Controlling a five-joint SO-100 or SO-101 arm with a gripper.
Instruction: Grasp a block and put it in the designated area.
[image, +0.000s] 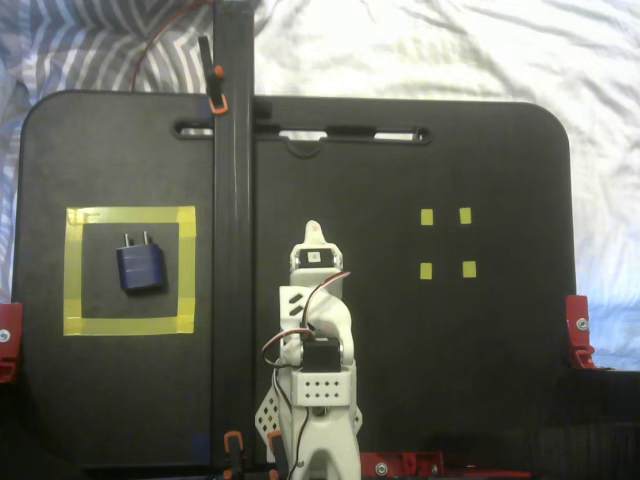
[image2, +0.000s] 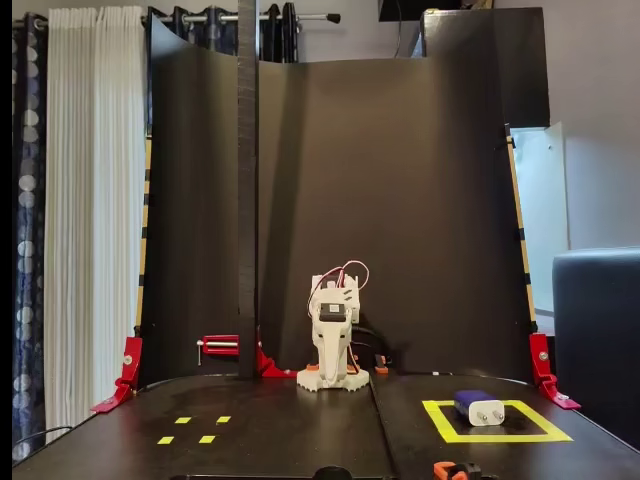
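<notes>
Already the block (image: 141, 267) is seen inside the designated area (image: 129, 216), so little risk is judged unless the folded arm's pincer (image: 314, 233), which is shut, were swung back and the block nudged across the tape.

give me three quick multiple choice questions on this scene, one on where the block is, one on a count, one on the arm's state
1. Where does the block lie?
A. inside the yellow tape square
B. among the small yellow markers
C. in the pincer

2. How many small yellow markers are on the board?
A. two
B. four
C. six

3. What is the arm doing?
A. carrying the block
B. folded at its base, holding nothing
C. pressing on the tape

Key: 1 A, the block sits within the yellow tape square. 2 B, four small yellow markers form a little group. 3 B, the arm is folded up, its pincer well clear of the block.
</notes>
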